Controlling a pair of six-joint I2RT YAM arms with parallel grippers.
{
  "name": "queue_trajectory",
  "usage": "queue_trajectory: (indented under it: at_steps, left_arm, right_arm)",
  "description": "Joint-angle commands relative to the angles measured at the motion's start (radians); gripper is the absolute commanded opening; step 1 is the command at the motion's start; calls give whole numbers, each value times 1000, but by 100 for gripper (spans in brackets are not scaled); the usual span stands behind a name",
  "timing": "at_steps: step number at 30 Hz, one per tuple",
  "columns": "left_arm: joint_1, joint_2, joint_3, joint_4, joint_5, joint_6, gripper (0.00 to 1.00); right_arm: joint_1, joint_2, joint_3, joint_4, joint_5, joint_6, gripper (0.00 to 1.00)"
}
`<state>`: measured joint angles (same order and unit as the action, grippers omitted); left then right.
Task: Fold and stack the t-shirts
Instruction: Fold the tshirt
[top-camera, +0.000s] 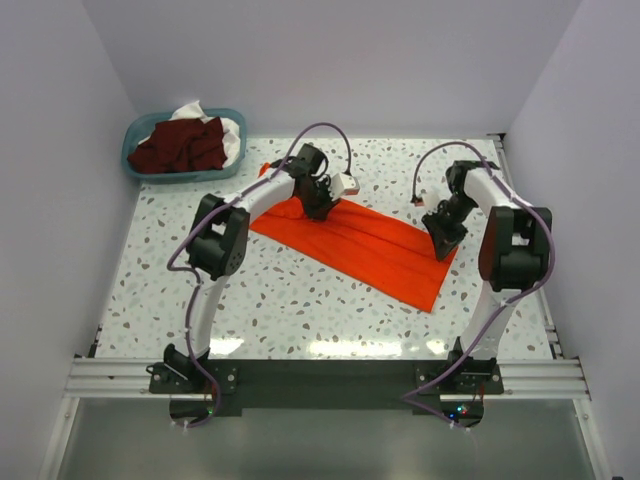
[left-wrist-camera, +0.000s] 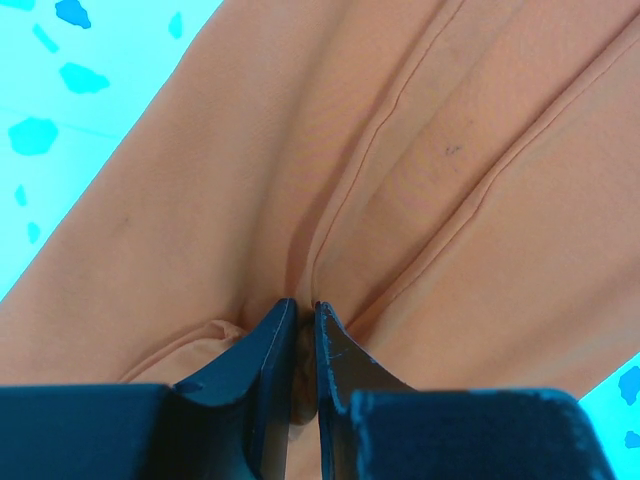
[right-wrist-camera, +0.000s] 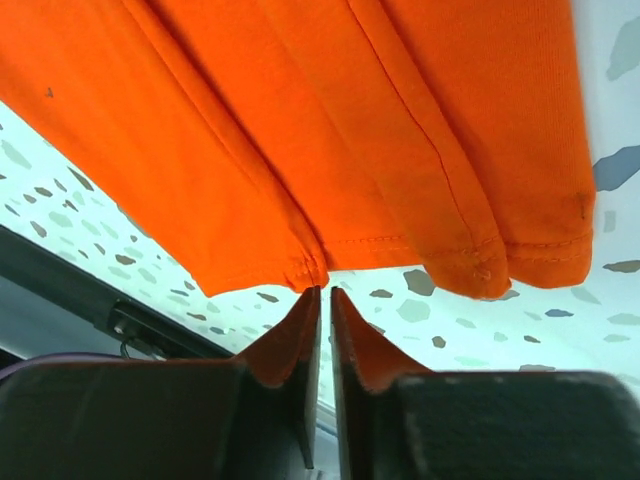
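On the speckled white table (top-camera: 290, 310) the orange t-shirt (top-camera: 375, 250) lay as a long folded band, slanting from far left to near right. We saw the left gripper (left-wrist-camera: 301, 312) clenched on a ridge of its cloth and the right gripper (right-wrist-camera: 324, 293) just off the puckered hem corner. Maroon shirts (top-camera: 185, 145) filled the teal basket (top-camera: 135, 165) at the far-left corner.
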<state>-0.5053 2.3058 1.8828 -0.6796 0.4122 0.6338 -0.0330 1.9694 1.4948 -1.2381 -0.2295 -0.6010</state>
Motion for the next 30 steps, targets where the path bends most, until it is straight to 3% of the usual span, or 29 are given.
queue_trajectory:
  at_steps: [1, 7, 9, 21, 30]
  left_arm:
    - [5, -60, -5, -15, 13, 38, 17]
    - [5, -57, -2, -15, 0, 43, 5]
    - [5, -52, -2, -15, -9, 46, 3]
    - [19, -52, -2, -21, -24, 49, 1]
    - [40, -71, -5, -32, 7, 49, 0]
  right_arm:
    - [-1, -79, -7, 14, -8, -5, 15]
    - [-16, -63, 47, 153, 120, 81, 42]
    - [-19, -43, 68, 166, 139, 83, 43]
    - [-19, 52, 50, 144, 133, 49, 33]
    - [-19, -3, 33, 91, 82, 20, 17]
